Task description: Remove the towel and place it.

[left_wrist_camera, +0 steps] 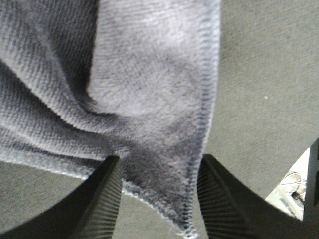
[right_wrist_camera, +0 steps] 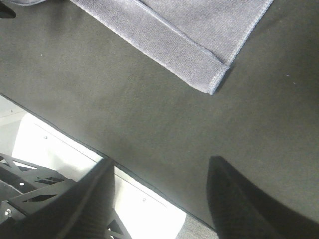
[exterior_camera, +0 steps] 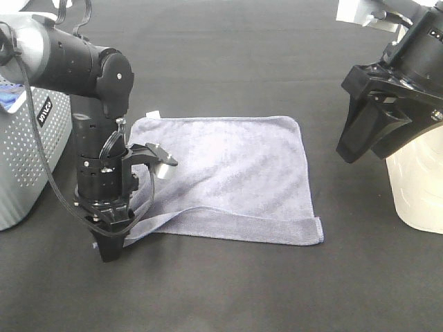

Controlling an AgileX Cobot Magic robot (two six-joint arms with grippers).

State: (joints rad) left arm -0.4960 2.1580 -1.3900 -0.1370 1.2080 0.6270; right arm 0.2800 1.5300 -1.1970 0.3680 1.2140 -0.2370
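The grey-lavender towel [exterior_camera: 228, 173] lies spread on the dark table, with its small white tag [exterior_camera: 154, 114] at the far left corner and a narrow fold along its near edge. My left gripper [exterior_camera: 111, 245] points steeply down at the near left corner. That corner lies on the table under the open fingers. In the left wrist view the towel's corner lies below the gap between the two fingers of the left gripper [left_wrist_camera: 159, 164]. My right gripper [exterior_camera: 363, 149] hangs open and empty above the table, right of the towel. The right wrist view shows this gripper [right_wrist_camera: 159, 169] and the towel's near right corner [right_wrist_camera: 199, 45].
A grey perforated basket [exterior_camera: 28, 159] stands at the left edge with a bright blue cloth [exterior_camera: 10, 97] inside. A cream-white container [exterior_camera: 419, 187] stands at the right edge under my right arm. The table's front edge [right_wrist_camera: 65, 134] shows in the right wrist view.
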